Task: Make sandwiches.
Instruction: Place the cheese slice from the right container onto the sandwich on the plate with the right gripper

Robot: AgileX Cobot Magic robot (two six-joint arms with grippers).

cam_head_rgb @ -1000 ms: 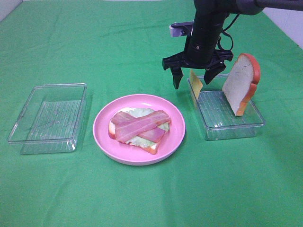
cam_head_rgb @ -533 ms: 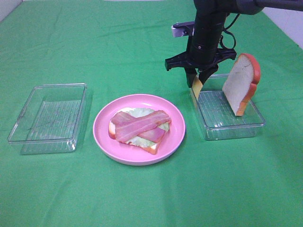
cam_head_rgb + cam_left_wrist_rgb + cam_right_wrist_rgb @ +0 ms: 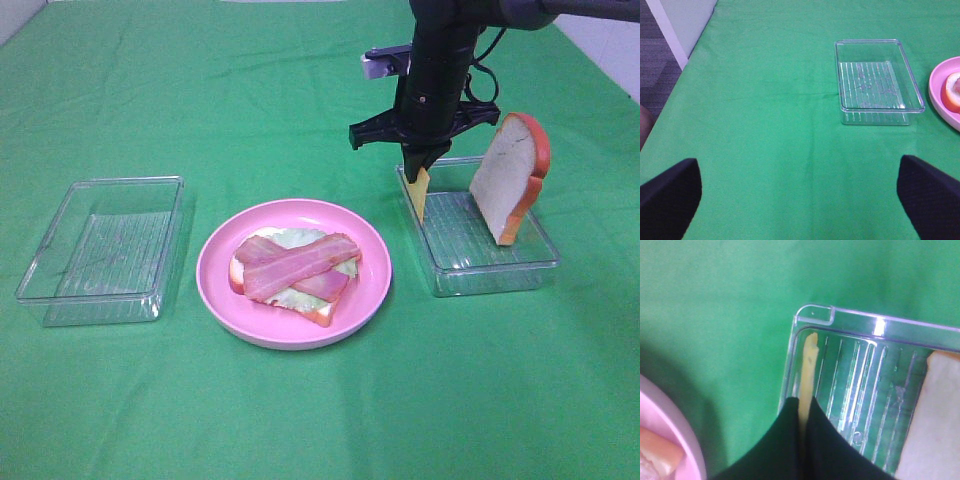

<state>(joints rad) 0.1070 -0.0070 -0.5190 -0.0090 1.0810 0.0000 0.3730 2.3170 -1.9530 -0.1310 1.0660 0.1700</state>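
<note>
My R gripper (image 3: 421,172) jaws are pinching the cheese (image 3: 419,192) edge-on, hanging below them. I'd lift straight, clearing the tray (image 3: 495,275) wall beside.

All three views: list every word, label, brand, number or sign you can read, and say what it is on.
None can be read. The trays, the pink plate, the toy food, the green cloth and the right gripper holding the cheese slice show no print in any view.

Right gripper (image 3: 419,170) pinched closed, pointing down; left gripper (image 3: 800,192) spread wide
</note>
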